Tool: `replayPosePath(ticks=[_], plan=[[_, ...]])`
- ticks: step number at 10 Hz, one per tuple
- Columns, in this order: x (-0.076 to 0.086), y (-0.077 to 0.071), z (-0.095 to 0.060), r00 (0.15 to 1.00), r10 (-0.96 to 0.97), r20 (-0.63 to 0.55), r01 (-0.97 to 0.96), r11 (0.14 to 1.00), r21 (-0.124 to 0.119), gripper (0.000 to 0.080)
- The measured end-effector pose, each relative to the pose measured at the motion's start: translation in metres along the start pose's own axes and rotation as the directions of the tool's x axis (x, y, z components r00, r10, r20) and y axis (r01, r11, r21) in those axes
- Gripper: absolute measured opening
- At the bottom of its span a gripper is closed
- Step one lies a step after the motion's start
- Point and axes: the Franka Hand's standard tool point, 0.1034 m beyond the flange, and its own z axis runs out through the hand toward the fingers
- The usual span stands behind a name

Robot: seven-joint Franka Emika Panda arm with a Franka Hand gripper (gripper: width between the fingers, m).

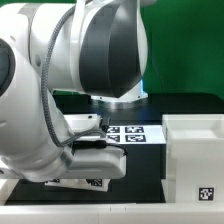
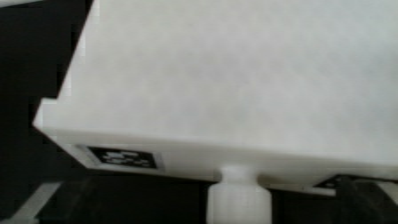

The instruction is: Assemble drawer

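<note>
Close beneath the gripper (image 1: 95, 152) lies a small drawer tray (image 2: 214, 80), and since its jaws stand open, I'd centre squarely over that tray before closing, with the casing (image 1: 195, 150) standing well off to one side.

We see the large white casing (image 1: 195, 150) standing open-topped at 4 o'clock in the exterior view, a small black-and-white tag (image 1: 203, 192) on its near face. In the wrist view a blurred white tray (image 2: 214, 90) fills the frame, tagged on one face, a knob (image 2: 237, 190) jutting from it
</note>
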Motion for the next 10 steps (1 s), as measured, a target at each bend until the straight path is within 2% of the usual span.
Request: replayPosePath(ticks=[5, 7, 8, 9, 10], plan=[[0.0010, -0.0019, 0.0081, 1.000, 0.006, 0.017, -0.006, 1.000, -0.001, 0.0649], [0.0010, -0.0018, 0.0081, 1.000, 0.006, 0.017, -0.006, 1.000, -0.001, 0.0370], [0.0010, -0.0018, 0.0081, 1.000, 0.006, 0.017, -0.006, 1.000, -0.001, 0.0370], [0.0009, -0.0018, 0.0081, 1.000, 0.006, 0.017, -0.006, 1.000, -0.001, 0.0235], [0.0009, -0.0017, 0.0081, 1.000, 0.006, 0.017, -0.006, 1.000, -0.001, 0.0167]])
